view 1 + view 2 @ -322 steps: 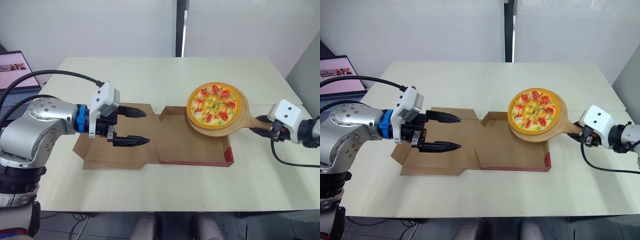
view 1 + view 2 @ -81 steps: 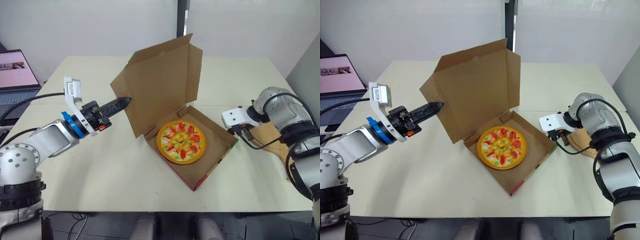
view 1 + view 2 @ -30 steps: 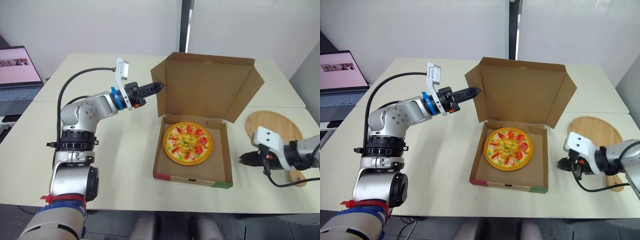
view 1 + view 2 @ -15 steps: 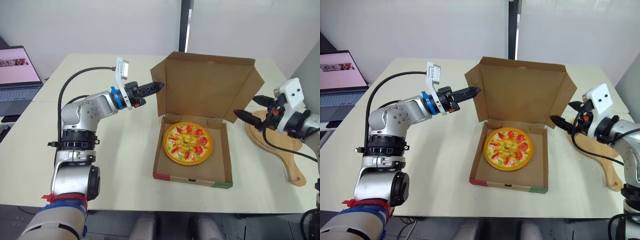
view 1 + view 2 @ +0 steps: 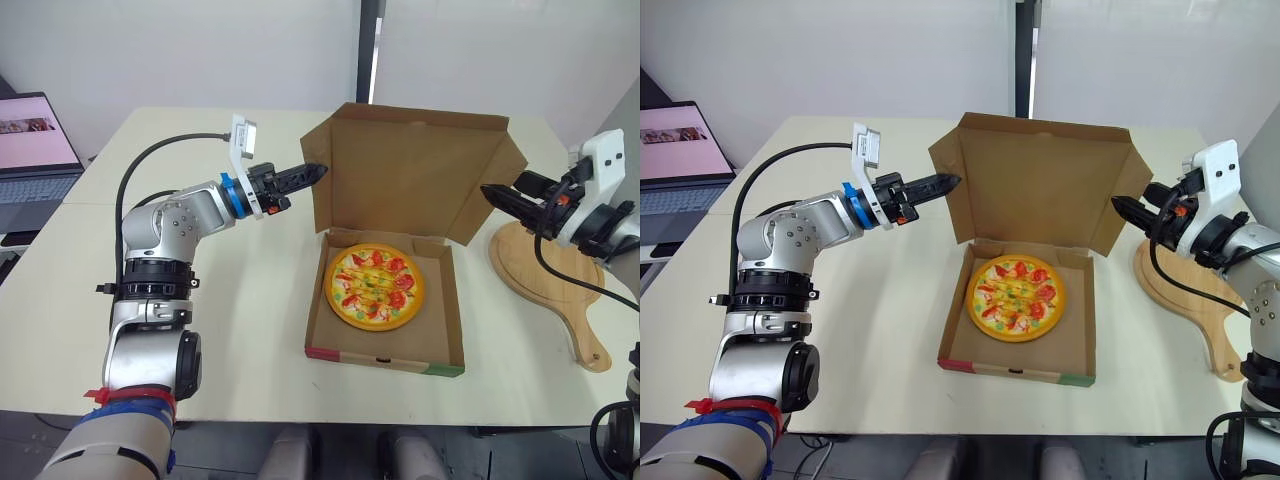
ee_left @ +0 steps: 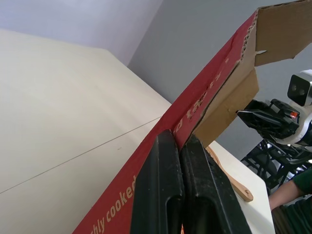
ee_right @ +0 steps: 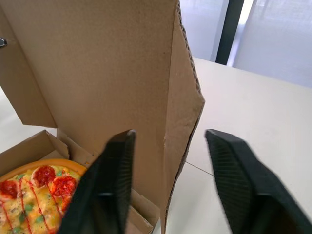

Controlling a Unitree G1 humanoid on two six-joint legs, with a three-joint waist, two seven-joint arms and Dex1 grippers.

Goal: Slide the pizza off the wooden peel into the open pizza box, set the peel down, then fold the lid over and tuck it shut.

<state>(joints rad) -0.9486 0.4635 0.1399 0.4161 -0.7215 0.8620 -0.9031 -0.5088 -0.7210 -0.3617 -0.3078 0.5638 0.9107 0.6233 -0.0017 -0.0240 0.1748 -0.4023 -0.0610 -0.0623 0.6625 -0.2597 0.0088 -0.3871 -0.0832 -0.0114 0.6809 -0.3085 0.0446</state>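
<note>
Presently the lid-folding step is proceeding — pizza [image 5: 375, 287] lying in the box [image 5: 385, 356], peel [image 5: 545, 272] resting beside it — with the left gripper [image 5: 315, 172], clenched shut, touching the left flap of the upright lid [image 5: 410, 170] and the right gripper [image 5: 500, 190] gaping astride its right flap, likely calling for a forward tip.

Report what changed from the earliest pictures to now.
The pizza slid off the peel into the pizza box. The right claw let the peel go, now lying on the table, and hangs open astride the right flap of the lid. The lid was raised upright; the shut left claw touches its left edge. The laptop stayed put.
</note>
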